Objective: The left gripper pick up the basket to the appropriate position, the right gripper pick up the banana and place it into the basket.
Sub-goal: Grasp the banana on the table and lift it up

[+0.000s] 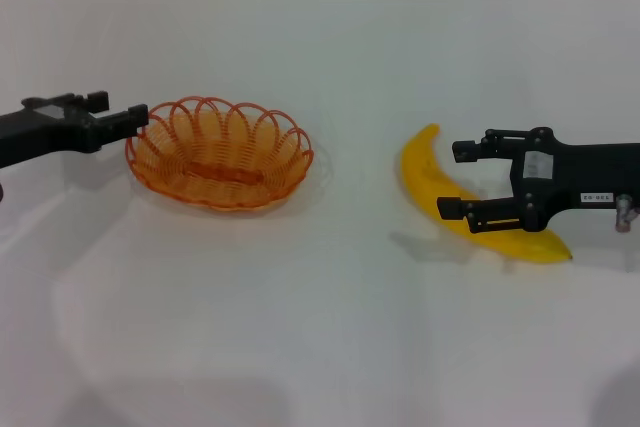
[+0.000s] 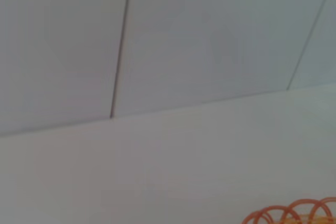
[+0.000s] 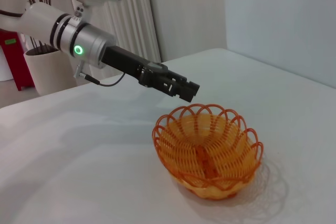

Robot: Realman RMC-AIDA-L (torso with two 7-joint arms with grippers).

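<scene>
A plain white surface (image 1: 320,327) runs out before me to a pale panelled wall. Nearest me, on my right, the banana (image 1: 440,192) lies flat on its side, and my right gripper (image 1: 452,179) sits over its middle, fingers spread wide, one above the fruit and the other out past its far side, not yet closed on it. A little farther off on my left rests the basket (image 1: 220,152), upright and empty, well apart from the banana. My left gripper (image 1: 140,117) is at its near rim, touching or just short of the wire loops; those fingers are open.

The risks, as I judge them: the smooth, curved banana may roll or slip if my right fingers close off-centre. The light basket may slide or tip if my left fingers nudge the rim instead of catching a loop.
</scene>
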